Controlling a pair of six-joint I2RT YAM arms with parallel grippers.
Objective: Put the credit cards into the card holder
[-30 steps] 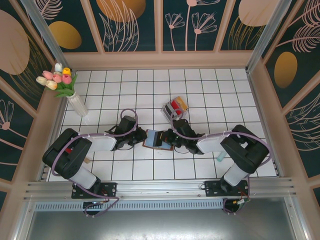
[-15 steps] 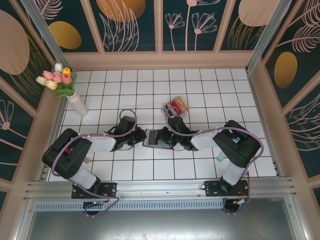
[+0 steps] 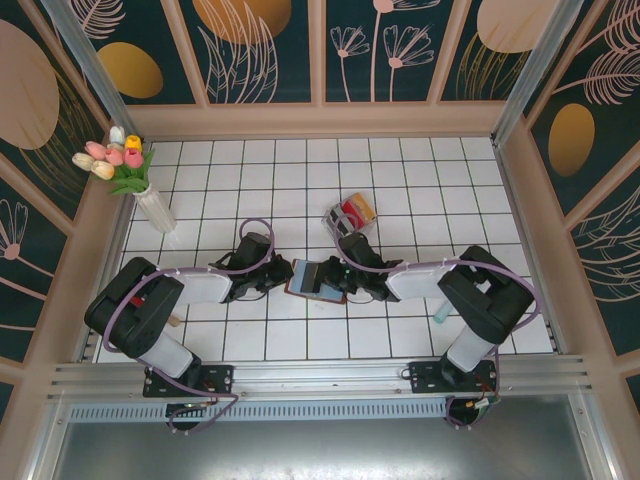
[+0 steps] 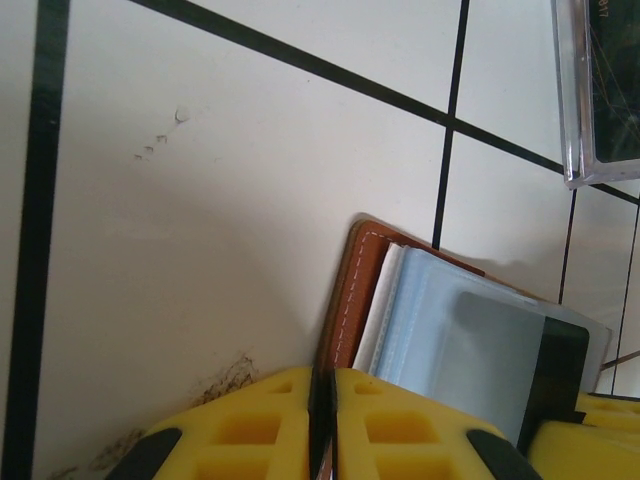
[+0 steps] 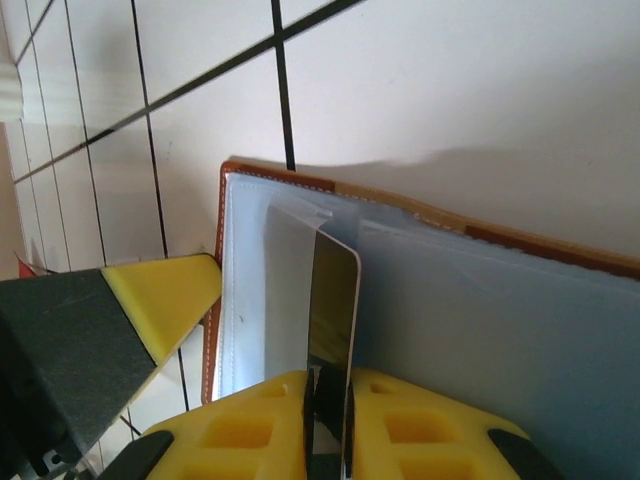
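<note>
Brown card holder [image 4: 345,300] pinched by left gripper [image 4: 322,388]; right gripper [image 5: 327,388] pinching credit card [image 5: 333,300]

White tiled table [image 3: 420,170], walled on the left, right and far sides. The far rows of tiles and the right side lie bare. A vase of tulips [image 3: 155,208] blocks the far left corner. Both arms reach inward and bar the middle. The left gripper [image 3: 283,272] is clamped on the card holder [image 3: 312,280]. The right gripper [image 3: 337,278] pinches a credit card [image 5: 335,320] upright in it. A clear card tray [image 3: 350,214] stands just beyond them.
</note>
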